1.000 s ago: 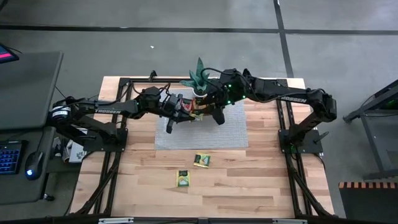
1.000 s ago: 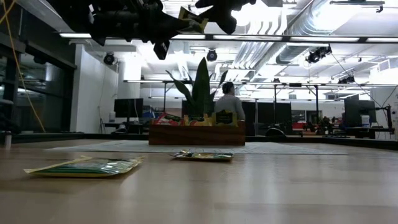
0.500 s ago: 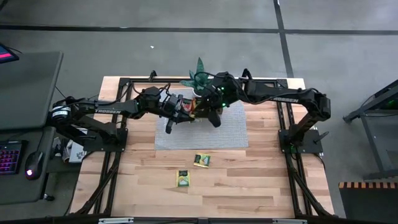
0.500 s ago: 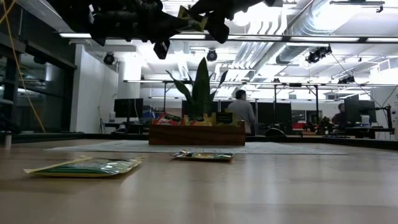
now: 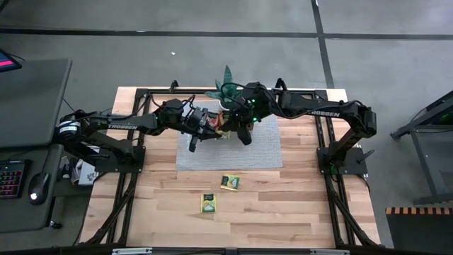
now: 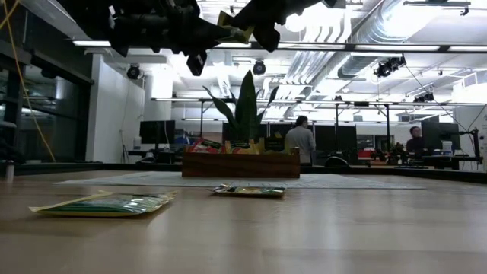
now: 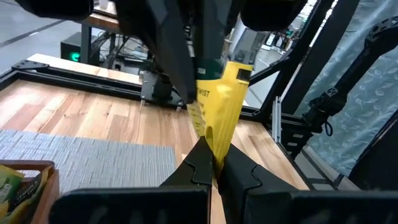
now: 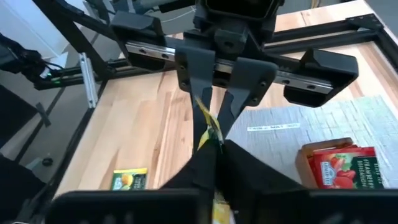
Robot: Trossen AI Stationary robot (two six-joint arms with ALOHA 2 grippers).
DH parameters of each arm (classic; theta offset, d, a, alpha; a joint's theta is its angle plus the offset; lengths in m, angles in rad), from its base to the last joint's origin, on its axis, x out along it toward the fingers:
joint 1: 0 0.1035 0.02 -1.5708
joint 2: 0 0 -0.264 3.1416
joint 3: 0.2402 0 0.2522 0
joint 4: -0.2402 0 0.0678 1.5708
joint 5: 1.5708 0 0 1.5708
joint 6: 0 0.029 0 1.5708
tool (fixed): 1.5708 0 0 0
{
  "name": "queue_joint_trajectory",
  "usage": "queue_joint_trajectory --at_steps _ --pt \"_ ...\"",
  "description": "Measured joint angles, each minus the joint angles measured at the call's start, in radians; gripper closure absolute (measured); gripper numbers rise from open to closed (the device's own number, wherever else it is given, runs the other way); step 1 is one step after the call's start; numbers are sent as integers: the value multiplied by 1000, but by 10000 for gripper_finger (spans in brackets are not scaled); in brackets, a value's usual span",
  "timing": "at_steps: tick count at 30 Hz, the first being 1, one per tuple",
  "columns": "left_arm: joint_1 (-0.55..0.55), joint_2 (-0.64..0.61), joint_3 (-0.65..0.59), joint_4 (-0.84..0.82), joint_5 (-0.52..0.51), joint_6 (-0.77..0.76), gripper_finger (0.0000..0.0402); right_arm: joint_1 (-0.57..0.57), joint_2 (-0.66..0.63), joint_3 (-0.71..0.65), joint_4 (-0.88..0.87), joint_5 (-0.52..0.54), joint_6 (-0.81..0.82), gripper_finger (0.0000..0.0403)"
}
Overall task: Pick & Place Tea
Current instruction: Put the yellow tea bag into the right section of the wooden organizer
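Midair, left end effector [image 7: 211,163] and right end effector [image 8: 214,144] both pinch yellow tea packet [image 7: 219,106] above grey mat [image 5: 262,145].

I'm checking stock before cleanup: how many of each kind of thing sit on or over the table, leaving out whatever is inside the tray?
Tea packets lying loose: 2
Yellow tea packet held in the air: 1
Wooden tray: 1
Potted plant: 1
Grey mat: 1
Total: 6
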Motion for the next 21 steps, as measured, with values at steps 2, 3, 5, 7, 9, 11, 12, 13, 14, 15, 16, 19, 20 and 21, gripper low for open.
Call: queue_joint_trajectory --at_steps 2,3,5,7,9,11,12,13,14,15,16,19,20,21 --pt "0 0 0 -10 -12 -2 398 0 0 0 -1 16 -5 393" --pt "0 0 0 -18 -22 -3 395 0 0 0 -2 25 -7 394" --pt "0 0 1 -29 -42 -15 390 0 0 0 -3 34 3 396" --pt "0 0 1 -33 -60 -32 382 3 0 0 -4 44 0 399" --pt "0 0 1 -40 -73 -37 371 9 0 0 -4 68 0 400" --pt "0 0 1 -42 -82 -37 353 11 0 0 -3 84 0 400" --pt "0 0 1 -44 -83 -37 341 13 0 0 -2 98 2 400" --pt "0 0 1 -50 -83 -37 327 15 0 0 1 116 4 401" --pt "0 0 0 -57 -86 -41 312 16 0 0 4 129 4 401" --pt "0 0 0 -61 -90 -47 294 16 -1 0 6 145 3 401" --pt "0 0 0 -64 -90 -52 276 16 -3 0 3 164 3 401" --pt "0 0 1 -110 -105 -64 219 16 -8 0 -8 216 -13 402" --pt "0 0 0 -134 -117 -75 202 16 -14 0 -25 239 -17 402" --pt "0 0 0 -156 -132 -82 185 14 -19 0 -52 264 -24 402"
